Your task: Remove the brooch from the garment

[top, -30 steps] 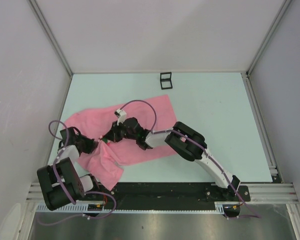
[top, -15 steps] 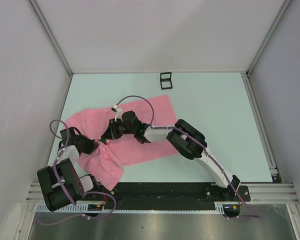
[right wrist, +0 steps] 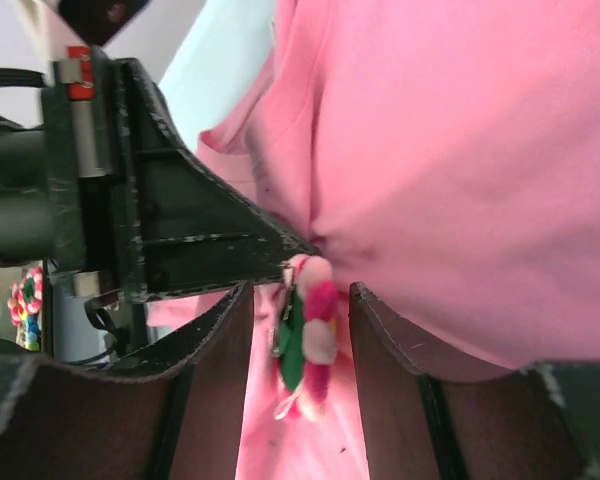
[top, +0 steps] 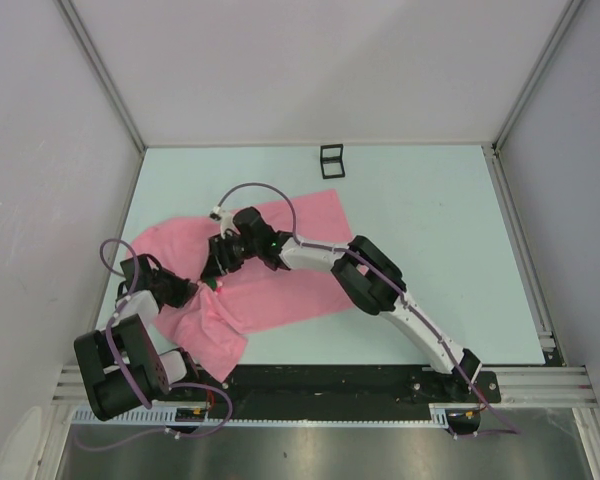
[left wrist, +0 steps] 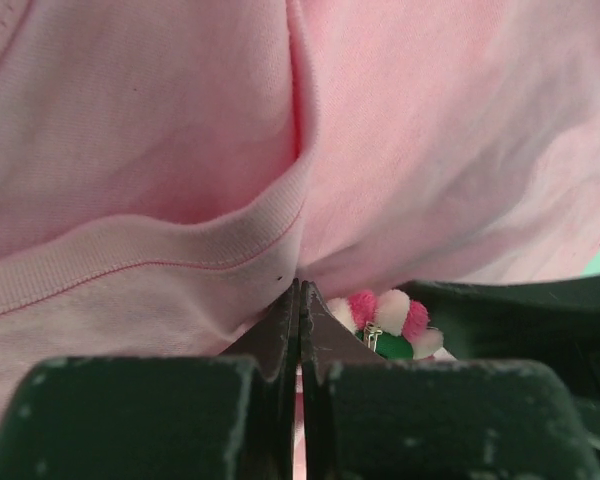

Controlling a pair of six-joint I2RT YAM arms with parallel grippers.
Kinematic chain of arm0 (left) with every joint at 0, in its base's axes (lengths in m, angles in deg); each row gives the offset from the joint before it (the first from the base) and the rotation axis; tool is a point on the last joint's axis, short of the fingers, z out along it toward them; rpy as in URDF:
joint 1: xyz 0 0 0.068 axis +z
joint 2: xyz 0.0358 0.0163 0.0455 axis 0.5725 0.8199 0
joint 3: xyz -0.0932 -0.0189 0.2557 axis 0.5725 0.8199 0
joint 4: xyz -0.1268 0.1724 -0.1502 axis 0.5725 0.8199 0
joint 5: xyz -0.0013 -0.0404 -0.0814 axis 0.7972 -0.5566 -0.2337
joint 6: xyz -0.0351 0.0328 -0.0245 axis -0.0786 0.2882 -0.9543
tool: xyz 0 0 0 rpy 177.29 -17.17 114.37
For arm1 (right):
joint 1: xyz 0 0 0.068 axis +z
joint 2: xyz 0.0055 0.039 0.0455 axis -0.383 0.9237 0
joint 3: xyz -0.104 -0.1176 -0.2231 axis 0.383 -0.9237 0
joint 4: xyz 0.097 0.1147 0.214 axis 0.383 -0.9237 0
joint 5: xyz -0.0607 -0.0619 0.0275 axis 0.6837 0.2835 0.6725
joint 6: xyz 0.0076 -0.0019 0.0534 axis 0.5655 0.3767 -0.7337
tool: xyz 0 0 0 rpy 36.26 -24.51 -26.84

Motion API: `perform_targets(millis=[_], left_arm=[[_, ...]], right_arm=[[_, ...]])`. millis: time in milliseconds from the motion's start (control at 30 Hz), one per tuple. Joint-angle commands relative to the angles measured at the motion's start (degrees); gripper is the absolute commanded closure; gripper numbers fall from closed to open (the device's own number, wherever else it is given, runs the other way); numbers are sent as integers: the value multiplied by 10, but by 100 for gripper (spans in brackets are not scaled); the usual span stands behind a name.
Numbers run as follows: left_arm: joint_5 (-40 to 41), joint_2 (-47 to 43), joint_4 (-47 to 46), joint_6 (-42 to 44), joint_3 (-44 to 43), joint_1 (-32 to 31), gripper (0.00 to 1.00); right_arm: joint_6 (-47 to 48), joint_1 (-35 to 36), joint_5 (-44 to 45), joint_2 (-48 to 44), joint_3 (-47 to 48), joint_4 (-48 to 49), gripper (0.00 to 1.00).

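Two claws met at one rumpled fold of the pink garment (top: 310, 225). On that fold the left gripper (left wrist: 300, 300) was clamped fully closed, its tips pinching the cloth's ribbed hem. Just right of those tips sat the flower brooch (left wrist: 385, 322), pink and white petals with a green part. The right gripper (right wrist: 300, 300) stood partly open, the brooch between its jaws with a narrow gap either side, gripping nothing.

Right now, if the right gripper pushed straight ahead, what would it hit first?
Probably the brooch, sitting between the right gripper's open fingers; the garment lies just beyond, though depth is unclear.
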Motion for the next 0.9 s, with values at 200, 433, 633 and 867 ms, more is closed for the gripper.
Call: perform_targets(millis=[200,433,633,867], left_arm=[[4,-9,6,18,9,1,100],[-2,-15,9,19,8,2,100],[-8,-35,19,12,11,1,100],[-19,-79,36,-11,30,1,100]], right_arm=[[26,-9,-49,40,62,-51,71],[-20,-8,-72,40,41,38,97],[-46,-4,-23,12,-11,133,100],[-81,0,49,-31,-142,275,100]])
